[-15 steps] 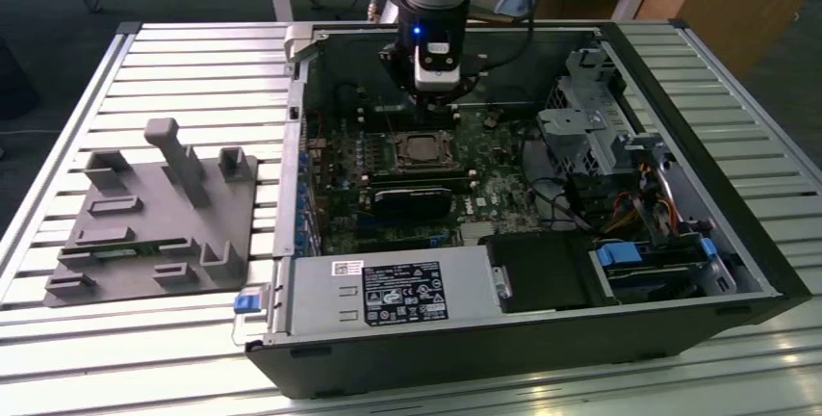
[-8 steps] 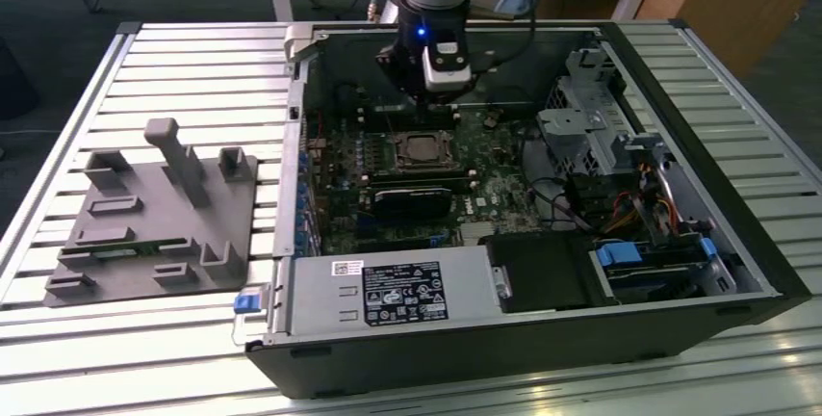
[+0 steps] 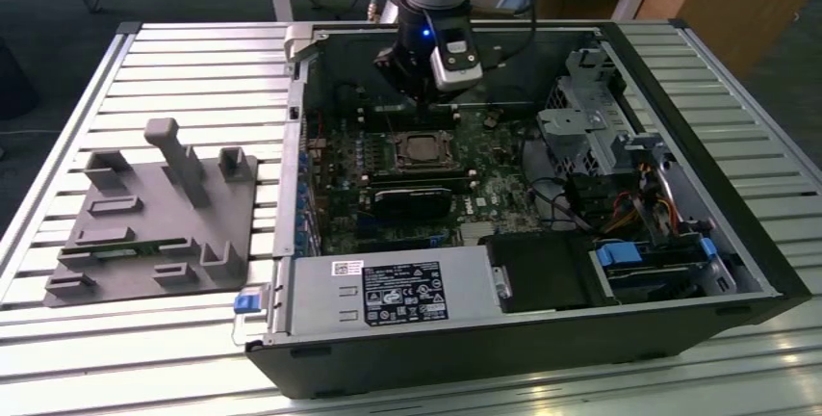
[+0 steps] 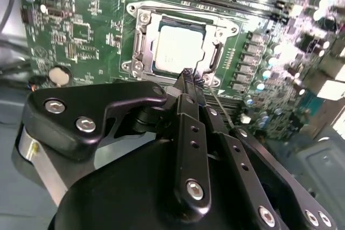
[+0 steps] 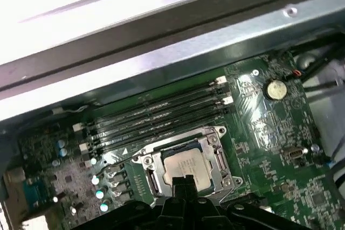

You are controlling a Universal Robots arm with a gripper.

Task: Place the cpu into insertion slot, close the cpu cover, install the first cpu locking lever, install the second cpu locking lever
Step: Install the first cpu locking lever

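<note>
Second wrist view is showing the black two-finger gripper (image 4: pixel 188 75) with its fingers pressed together on nothing. The tip is hovering at the socket's edge, and we're guessing it is pinched to act as a narrow pusher. We're seeing the flat square silver-grey cpu (image 4: pixel 178 47) sitting in the dark-recessed square insertion slot (image 5: pixel 155 180), with the thin silvery metal cpu cover (image 4: pixel 139 47) lying flat around it. Exterior view is adding the open black computer case (image 3: pixel 514 353) and a grey moulded fixture (image 3: pixel 141 233) well apart at the exterior view's left.
</note>
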